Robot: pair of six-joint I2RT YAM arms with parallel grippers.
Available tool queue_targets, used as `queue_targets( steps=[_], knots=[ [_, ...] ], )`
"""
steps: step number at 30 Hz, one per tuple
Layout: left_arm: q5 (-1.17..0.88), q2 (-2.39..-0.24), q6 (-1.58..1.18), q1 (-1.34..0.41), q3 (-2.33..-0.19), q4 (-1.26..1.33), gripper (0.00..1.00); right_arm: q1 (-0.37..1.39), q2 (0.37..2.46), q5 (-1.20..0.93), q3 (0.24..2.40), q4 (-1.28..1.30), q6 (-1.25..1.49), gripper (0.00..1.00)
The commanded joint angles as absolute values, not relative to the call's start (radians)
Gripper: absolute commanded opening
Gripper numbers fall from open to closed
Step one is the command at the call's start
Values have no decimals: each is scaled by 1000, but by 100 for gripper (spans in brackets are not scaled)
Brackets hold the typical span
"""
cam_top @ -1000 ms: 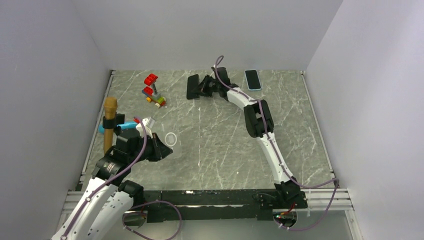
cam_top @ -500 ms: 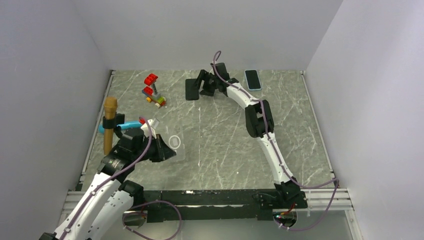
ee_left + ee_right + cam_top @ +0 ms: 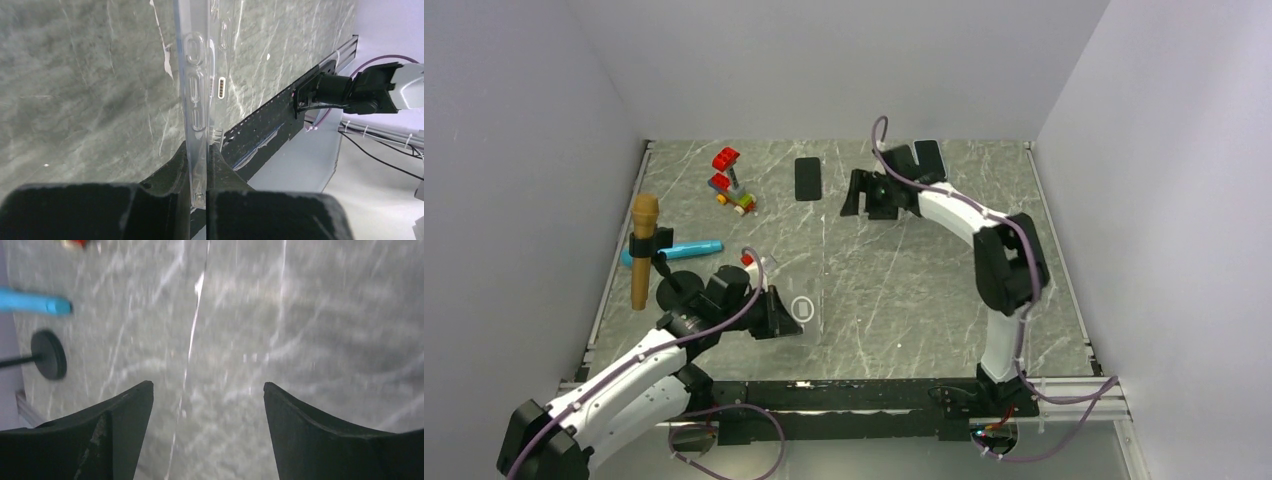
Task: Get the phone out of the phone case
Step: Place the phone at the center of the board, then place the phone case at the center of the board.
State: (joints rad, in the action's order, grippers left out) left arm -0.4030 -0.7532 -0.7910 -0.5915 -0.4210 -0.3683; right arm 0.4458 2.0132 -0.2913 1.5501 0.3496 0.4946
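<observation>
Clear phone case (image 3: 193, 65) edge-on in clamped left claw (image 3: 201, 160); black phone (image 3: 807, 178) flat; right claw (image 3: 207, 387) apart.

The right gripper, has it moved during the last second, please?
Yes: the right gripper has drawn back rightward, away from the red brick toy, leaving the black phone.

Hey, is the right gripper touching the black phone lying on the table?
Apart. The top view shows a strip of table between the right gripper and the black phone; its fingers stand open.
</observation>
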Motion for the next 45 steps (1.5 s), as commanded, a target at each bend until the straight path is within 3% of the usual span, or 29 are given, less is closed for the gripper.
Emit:
queue_targets(
  steps=[1,10,23,25,31,38,39,45],
  knots=[
    [-409,-774,-902,-626,-374,-218,0,456,1799,-283,1295,240,455,84],
    [-425,-771,-1066,-683,-171,-47,0,455,1564,-290,1061,221,466,84],
    [-379,-771,-1021,-725,-155,-163,0,456,1561,-392,984,94,560,84],
    [-339,-779,-997,-725,-191,-242,9,456,1563,-391,988,98,557,84],
    [-260,-750,-992,-725,-215,-316,56,456,1587,-383,1020,121,537,84],
    [-210,-741,-962,-725,-282,-427,95,451,1654,-271,1109,215,489,85],
    [-190,-732,-950,-725,-300,-458,99,444,1670,-236,1129,237,479,85],
    [-17,-661,-878,-724,-459,-691,99,362,1856,-45,1320,397,430,91]
  ],
)
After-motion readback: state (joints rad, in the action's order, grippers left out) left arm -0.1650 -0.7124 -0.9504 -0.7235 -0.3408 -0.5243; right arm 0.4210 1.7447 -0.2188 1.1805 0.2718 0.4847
